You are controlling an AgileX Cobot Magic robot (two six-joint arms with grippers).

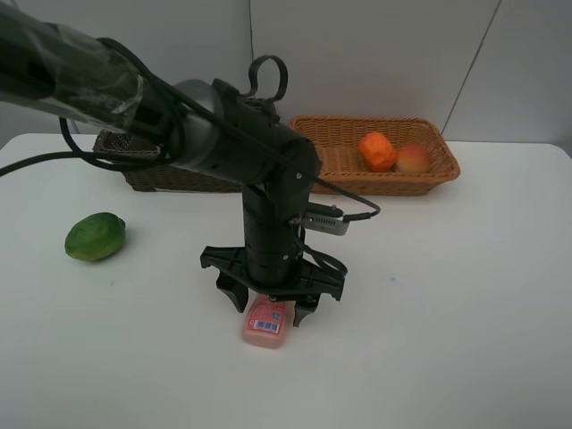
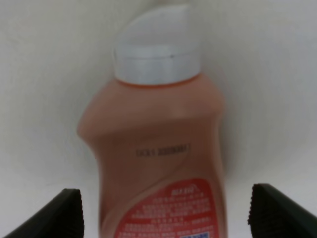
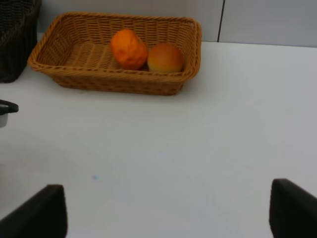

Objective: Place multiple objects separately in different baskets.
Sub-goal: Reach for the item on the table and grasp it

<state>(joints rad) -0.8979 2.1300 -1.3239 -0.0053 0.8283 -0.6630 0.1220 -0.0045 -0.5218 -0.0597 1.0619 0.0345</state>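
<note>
Left gripper [image 1: 268,307] astride white-capped pink bottle [image 2: 158,148]

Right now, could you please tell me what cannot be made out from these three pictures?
- Dark brown wicker basket: exterior high view, the left arm covers most of it; its inside is unseen.
- Pink white-capped bottle: exterior high view, left fingers hide its cap; left wrist view, label print blurred, base cut off.
- Right fingers: only tips show, right wrist view; outside the exterior high view.
</note>
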